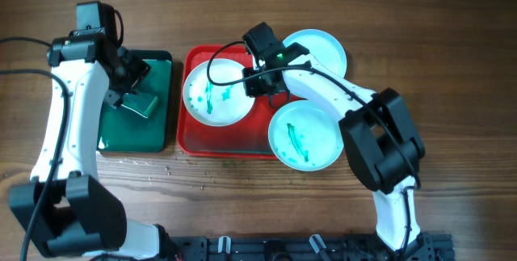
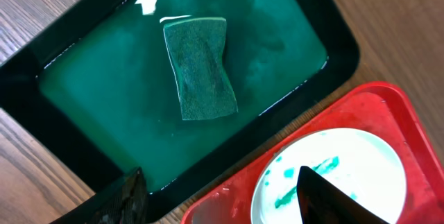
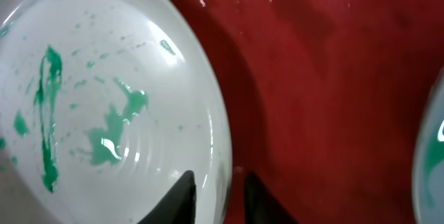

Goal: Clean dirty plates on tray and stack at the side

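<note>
Plates, count: three, all white with pale turquoise rims.
Trays, count: two, one red tray [image 1: 218, 141] and one dark green tray [image 1: 133, 132] just beside the red tray's left rim, both on the wooden desk [image 1: 452, 67].
Sponges, count: one.
Hands, count: two.
Near plate [image 1: 304, 135]: sits over the tray's near right corner, partly past the rim and above the desk; green streaks across its middle.
Left plate [image 1: 216, 93]: lies flat inside the tray, filling its left half; green smears and specks on its face.
Far plate [image 1: 317, 53]: at the tray's far right corner, mostly beyond the rim; only a faint tint shows on it.
Right hand [image 3: 219, 179]: over the middle of the tray, at the left plate's right edge. One finger [image 3: 182, 195] is over the plate's face and the other is over bare red tray, with the plate's rim in the narrow gap between them. Whether the fingers press on the rim cannot be told.
Left hand [image 2: 220, 175]: above the green tray, off the red tray's left side, fingers spread wide and holding nothing; the left plate shows beside one fingertip in the left wrist view.
Sponge [image 2: 200, 68]: dark green, lying flat in green liquid inside the green tray, apart from the left hand's fingers.
</note>
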`<action>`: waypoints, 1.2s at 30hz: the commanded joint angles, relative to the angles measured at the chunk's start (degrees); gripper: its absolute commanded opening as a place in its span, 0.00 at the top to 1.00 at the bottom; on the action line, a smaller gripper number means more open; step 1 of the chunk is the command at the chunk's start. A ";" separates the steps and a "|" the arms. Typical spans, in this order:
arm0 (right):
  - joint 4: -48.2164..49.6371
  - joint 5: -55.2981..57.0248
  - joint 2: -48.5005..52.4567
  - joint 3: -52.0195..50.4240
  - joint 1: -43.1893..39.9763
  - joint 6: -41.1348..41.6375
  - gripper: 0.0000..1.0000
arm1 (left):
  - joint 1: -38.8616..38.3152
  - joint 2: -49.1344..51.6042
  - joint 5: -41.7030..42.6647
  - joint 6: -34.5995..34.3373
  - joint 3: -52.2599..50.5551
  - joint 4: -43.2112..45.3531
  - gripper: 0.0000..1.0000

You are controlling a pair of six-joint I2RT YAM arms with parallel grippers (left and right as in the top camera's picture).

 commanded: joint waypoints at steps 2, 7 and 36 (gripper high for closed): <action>1.20 0.76 3.63 0.90 0.02 3.19 0.82 | 0.17 3.52 -1.20 -1.70 0.20 0.61 0.36; 1.20 0.50 4.09 0.90 0.02 3.56 0.96 | 0.39 6.40 -4.31 -4.68 0.15 1.46 0.49; 2.27 -4.76 3.91 1.51 -0.13 -2.78 0.96 | 0.33 18.73 -2.73 8.50 -2.05 11.32 0.96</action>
